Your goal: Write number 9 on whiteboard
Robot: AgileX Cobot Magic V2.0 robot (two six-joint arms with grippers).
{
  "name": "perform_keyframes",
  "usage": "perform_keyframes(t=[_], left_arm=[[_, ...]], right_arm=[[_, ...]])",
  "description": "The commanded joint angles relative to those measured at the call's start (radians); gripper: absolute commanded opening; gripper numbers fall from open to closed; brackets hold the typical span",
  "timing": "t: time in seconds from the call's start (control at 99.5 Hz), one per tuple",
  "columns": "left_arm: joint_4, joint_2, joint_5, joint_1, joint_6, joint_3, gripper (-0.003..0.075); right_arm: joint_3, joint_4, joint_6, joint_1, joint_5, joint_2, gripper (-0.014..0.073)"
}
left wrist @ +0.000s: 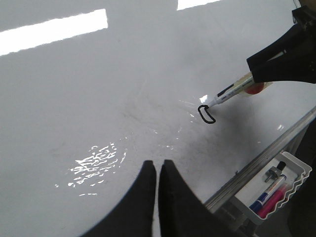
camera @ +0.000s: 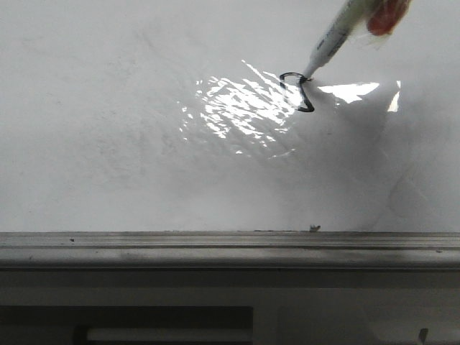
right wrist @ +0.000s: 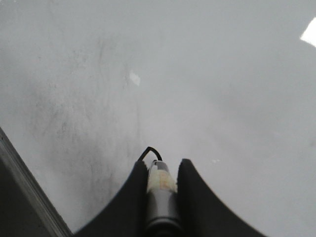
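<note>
**Loop drawn, marker tip at its top**

Grey metal ledge (camera: 230,248) runs along the lower edge of the whiteboard (camera: 108,144), nearest the front camera. Above it, right of centre, sits the number 9 (camera: 297,92): so far only a small closed black loop, rounded at top, blunt at bottom. No tail visible. Loop lies at the right edge of the bright glare patch (camera: 237,108).

Marker (camera: 334,36), white-barrelled, slants down from upper right; its tip touches the top of the loop. Orange-red blob on the barrel near the frame corner, blurred.

Right gripper (right wrist: 161,173): black fingers clamped on the marker barrel, one each side; a bit of the stroke shows just past the tip.

Left gripper (left wrist: 157,173): fingers pressed together, nothing between them, hanging over the board well apart from the loop.

Tray (left wrist: 274,185), white with a wavy rim, sits beyond the board's edge in the left wrist view, holding several markers, red and blue among them.

Small dark speck (camera: 314,228) sits just above the ledge.
</note>
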Motion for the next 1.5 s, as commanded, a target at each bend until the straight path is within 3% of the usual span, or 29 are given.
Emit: perform_keyframes(t=[0.0, 0.111, 0.322, 0.543, 0.784, 0.884, 0.995, 1.075, 1.216, 1.487], left_arm=[[-0.036, 0.006, -0.051, -0.001, -0.009, -0.025, -0.002], [-0.03, 0.006, -0.051, -0.001, -0.009, -0.025, -0.002], [-0.028, 0.006, -0.051, -0.001, -0.009, -0.025, -0.002], [-0.028, 0.006, -0.051, -0.001, -0.009, -0.025, -0.002], [-0.038, 0.051, -0.003, -0.001, 0.002, -0.025, -0.0017], [-0.097, 0.117, 0.092, -0.005, 0.158, -0.025, 0.0057], [-0.221, 0.217, 0.139, -0.047, 0.306, -0.025, 0.0239], [-0.331, 0.291, 0.171, -0.098, 0.489, -0.025, 0.0344], [-0.441, 0.411, 0.179, -0.23, 0.756, -0.027, 0.0356], [-0.557, 0.557, 0.034, -0.431, 0.901, -0.028, 0.0356]], right_arm=[[-0.018, -0.01, -0.019, -0.002, 0.109, 0.006, -0.0061], [0.039, 0.052, -0.019, 0.055, 0.184, -0.001, -0.0061], [0.131, 0.055, -0.018, 0.14, 0.125, -0.021, -0.0061], [0.026, 0.036, -0.018, 0.137, 0.053, -0.085, -0.0061], [-0.107, 0.061, -0.018, 0.144, 0.087, -0.122, -0.0064], [-0.107, 0.071, -0.031, 0.182, 0.105, -0.118, -0.0064], [-0.105, 0.098, -0.068, 0.256, 0.133, -0.089, -0.0064], [-0.105, 0.098, -0.074, 0.321, 0.135, -0.063, -0.0064], [-0.105, 0.096, -0.076, 0.416, 0.111, -0.019, -0.0064], [-0.105, 0.096, -0.078, 0.464, 0.051, 0.011, -0.0064]])
